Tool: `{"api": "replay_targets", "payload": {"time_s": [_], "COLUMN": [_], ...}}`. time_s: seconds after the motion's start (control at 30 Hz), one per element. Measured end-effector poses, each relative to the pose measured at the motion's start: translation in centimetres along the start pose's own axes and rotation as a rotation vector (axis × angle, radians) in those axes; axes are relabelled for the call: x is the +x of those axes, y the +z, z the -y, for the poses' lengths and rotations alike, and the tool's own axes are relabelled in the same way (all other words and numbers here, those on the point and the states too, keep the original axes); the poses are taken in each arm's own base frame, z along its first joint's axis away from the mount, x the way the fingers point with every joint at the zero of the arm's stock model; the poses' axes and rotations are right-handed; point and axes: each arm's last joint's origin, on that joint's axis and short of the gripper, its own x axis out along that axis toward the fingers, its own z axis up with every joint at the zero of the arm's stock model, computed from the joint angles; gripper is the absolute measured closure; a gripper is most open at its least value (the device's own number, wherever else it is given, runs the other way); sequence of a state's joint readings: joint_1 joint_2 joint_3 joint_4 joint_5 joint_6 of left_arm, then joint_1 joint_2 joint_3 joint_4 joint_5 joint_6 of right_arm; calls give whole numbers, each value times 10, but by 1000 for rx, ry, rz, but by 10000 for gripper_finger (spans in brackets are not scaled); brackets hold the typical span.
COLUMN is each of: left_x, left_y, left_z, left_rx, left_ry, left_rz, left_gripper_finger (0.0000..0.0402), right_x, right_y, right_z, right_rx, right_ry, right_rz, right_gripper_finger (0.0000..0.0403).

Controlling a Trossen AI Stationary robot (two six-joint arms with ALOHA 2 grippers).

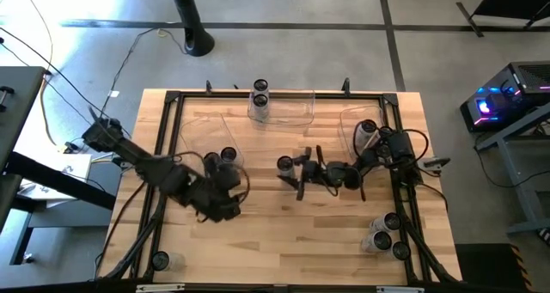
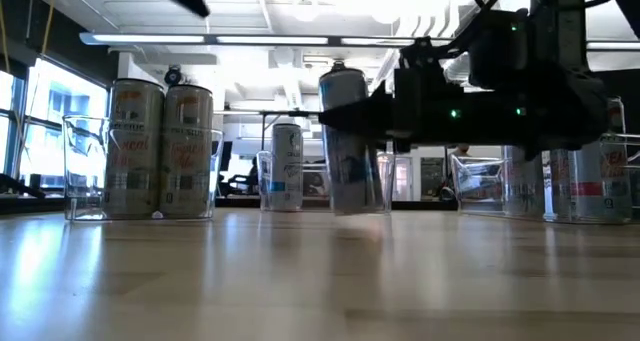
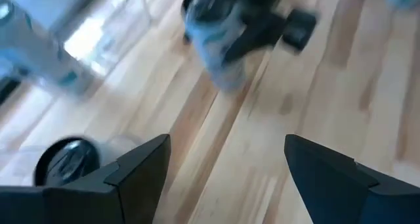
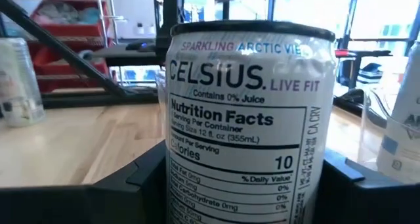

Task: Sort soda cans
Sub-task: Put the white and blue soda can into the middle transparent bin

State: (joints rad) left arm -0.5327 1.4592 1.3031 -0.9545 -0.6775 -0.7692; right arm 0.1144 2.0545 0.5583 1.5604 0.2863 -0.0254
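Observation:
A silvery soda can [image 4: 244, 112] printed CELSIUS stands upright near the table's middle [image 1: 284, 164], and my right gripper [image 4: 246, 184] is shut on it, reaching in from the right. My left gripper [image 3: 226, 165] is open with nothing between its fingers, above the wood left of centre [image 1: 230, 190], beside the left clear bin [image 1: 202, 130]. That bin holds two cans [image 1: 228, 155]. The far bin [image 1: 288, 112] holds two cans [image 1: 259, 94], and the right bin [image 1: 352, 125] holds two [image 1: 368, 128]. My right gripper pinches the can's round side wall [image 4: 180, 184] between its two fingers, one on each side, about halfway up [image 2: 350, 121]. The fingers [image 4: 147, 178] lie level and come from the table's right side. The can stays upright; whether its base touches the wood I cannot tell.
Three loose cans [image 1: 388, 235] stand at the near right corner and one [image 1: 160, 260] at the near left corner. A black frame [image 1: 258, 94] runs round the wooden table. Bare wood lies between the grippers and the near edge [image 1: 292, 250].

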Motion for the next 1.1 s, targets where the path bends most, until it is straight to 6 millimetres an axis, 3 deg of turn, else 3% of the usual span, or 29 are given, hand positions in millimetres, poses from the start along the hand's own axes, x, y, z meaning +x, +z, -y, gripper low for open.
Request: {"api": "replay_targets", "payload": {"time_s": [0.17,0.37,0.57,0.83,1.1], "left_x": [-6,-6,-6,-6,-7], "left_y": [-10,-19,-22,-21,-22], "left_z": [16,25,26,26,27], "left_rx": [-19,-29,-22,-34,-37], "left_ry": [-19,-42,-43,-45,-50], "left_rz": [118,171,170,170,167], "left_gripper_finger": [108,108,108,108,108], "right_x": [-1,-1,-1,-2,-12], "right_y": [-4,-5,-3,15,42], "right_z": [0,0,-2,-5,-18], "right_rx": [-10,4,-12,-2,-66], "right_ry": [7,7,10,-6,-116], "right_rz": [-35,-45,-44,-9,-128], "right_gripper_finger": [169,96,86,84,83]}}
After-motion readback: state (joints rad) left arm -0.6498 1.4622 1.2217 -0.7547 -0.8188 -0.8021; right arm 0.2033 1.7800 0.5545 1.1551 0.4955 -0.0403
